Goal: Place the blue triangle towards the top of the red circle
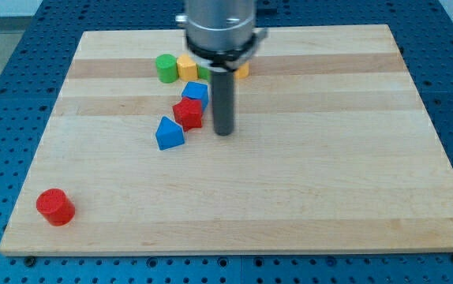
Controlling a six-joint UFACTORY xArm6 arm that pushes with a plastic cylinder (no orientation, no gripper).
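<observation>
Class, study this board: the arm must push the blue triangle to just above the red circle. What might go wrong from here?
1. My tip stands right of the red block, which touches the blue triangle; a leftward push may drag both.
2. The red circle lies far off near the board's edge; the triangle could veer away or knock it.

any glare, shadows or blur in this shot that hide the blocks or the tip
Camera view: lighting is even and soft, with no strong glare on the wooden board; shadows are faint, just a small one beside the red cylinder and blue triangle. My tip is blurred by motion, and nearby blocks look slightly soft. The arm's metallic housing hides part of the blocks at the view's top, including the orange one.
</observation>
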